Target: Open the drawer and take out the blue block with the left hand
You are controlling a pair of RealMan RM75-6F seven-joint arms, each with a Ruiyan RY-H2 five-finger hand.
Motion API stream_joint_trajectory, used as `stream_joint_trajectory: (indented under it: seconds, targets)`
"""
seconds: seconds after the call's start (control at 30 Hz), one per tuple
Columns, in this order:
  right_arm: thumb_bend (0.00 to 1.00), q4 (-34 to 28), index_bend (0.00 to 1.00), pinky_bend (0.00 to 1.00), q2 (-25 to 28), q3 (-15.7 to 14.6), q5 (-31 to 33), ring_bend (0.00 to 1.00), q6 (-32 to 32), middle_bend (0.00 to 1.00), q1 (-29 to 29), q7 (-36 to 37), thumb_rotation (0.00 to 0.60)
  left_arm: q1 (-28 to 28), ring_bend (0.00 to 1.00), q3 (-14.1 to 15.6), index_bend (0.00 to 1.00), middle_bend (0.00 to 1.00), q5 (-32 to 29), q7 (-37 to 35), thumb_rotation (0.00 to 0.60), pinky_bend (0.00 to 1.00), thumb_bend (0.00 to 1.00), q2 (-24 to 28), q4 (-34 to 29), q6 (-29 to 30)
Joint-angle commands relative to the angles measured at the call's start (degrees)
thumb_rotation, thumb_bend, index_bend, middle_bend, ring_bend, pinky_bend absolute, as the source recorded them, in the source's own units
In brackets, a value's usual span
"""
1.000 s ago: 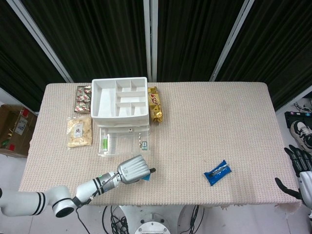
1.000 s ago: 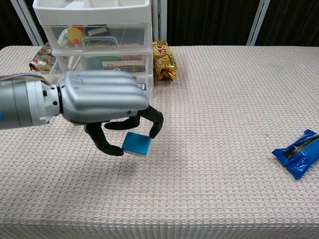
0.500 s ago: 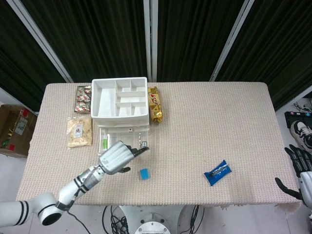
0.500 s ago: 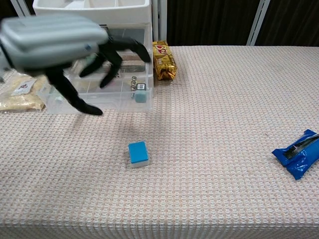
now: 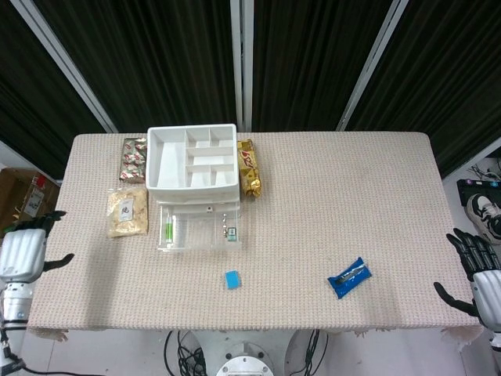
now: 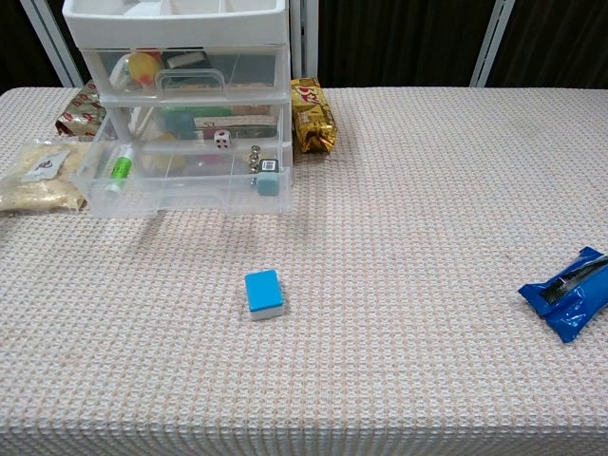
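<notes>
Left hand point(image 5: 23, 252) off the counter's point(image 5: 329, 204) left edge, fingers spread, holding nothing; seen only from the head camera. Right hand point(image 5: 479, 274) likewise off the right edge, dark fingers apart, empty. Blue block point(image 5: 232, 279) flat on the counter, well to the right of the left hand and apart from both hands, just in front of the drawer point(image 5: 199, 226); clearer in the chest view point(image 6: 263, 293), blue on top with a pale lower edge. Drawer pulled out from the bottom of the white drawer unit point(image 5: 192, 159), clear-walled, with a green tube point(image 6: 120, 171) at its left end, a white die point(image 6: 221, 139) near the middle and a few small bits by its front right corner. Upper drawers shut, coloured contents dimly visible through the fronts. Gold snack bag point(image 5: 248, 168) just beside the unit's right side. Two more packets to the unit's left, nearest the left hand: a red-patterned one point(image 5: 133, 157) behind, a pale one point(image 5: 128, 211) in front. Blue wrapper point(image 5: 349, 277) lying between the block and the right hand, nearer the right hand.
</notes>
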Motion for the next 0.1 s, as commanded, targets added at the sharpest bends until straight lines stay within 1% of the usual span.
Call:
stream_joint_trajectory:
  seconds: [0.03, 0.1]
  targets:
    - [0.19, -0.06, 0.00, 0.00, -0.53, -0.08, -0.17, 0.00, -0.07, 0.00, 0.10, -0.72, 0.600, 5.57, 0.29, 2.67, 0.22, 0.28, 2.12, -0.01, 0.600, 0.30, 0.06, -2.48, 2.27, 5.95]
    - [0.19, -0.35, 0.00, 0.00, -0.75, -0.13, -0.33, 0.00, -0.14, 0.00, 0.21, -1.35, 0.600, 7.51, 0.29, 3.25, 0.22, 0.27, 3.70, 0.51, 0.600, 0.28, 0.06, -3.65, 2.72, 8.41]
